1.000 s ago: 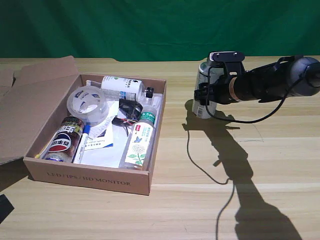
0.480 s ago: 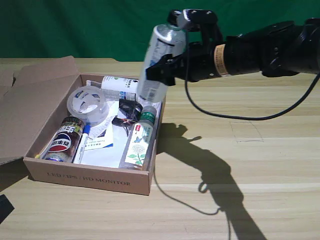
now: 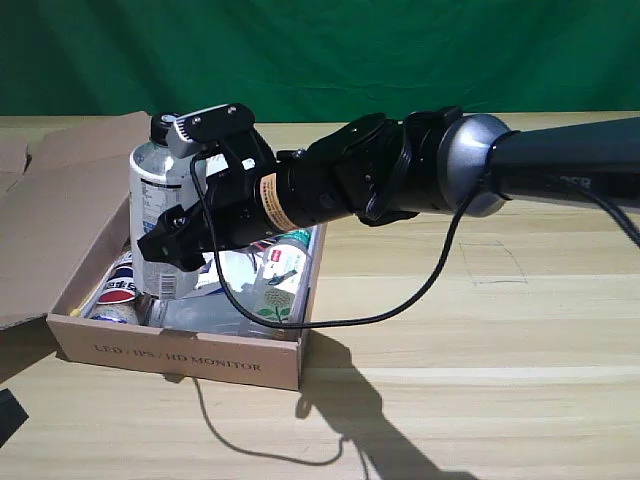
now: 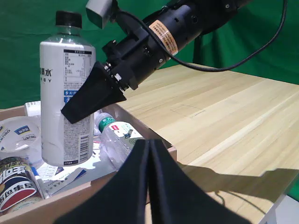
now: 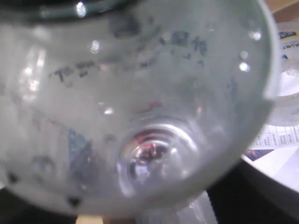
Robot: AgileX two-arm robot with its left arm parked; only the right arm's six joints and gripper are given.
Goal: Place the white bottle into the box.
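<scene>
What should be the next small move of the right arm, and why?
Probably lower the right gripper before letting go: the white bottle is held upright over the box, its base apparently still above the items there, so it isn't placed yet.

The end effector [image 3: 185, 235] clamps the white bottle [image 3: 160, 215] upright over the box [image 3: 180, 355], toward the exterior view's left end. A green-capped bottle [image 3: 280, 275] lies inside, by the right wall. The box sits on the wooden counter [image 3: 480, 330].

A light wooden table [image 3: 520, 330] carries the box [image 3: 180, 355].
</scene>
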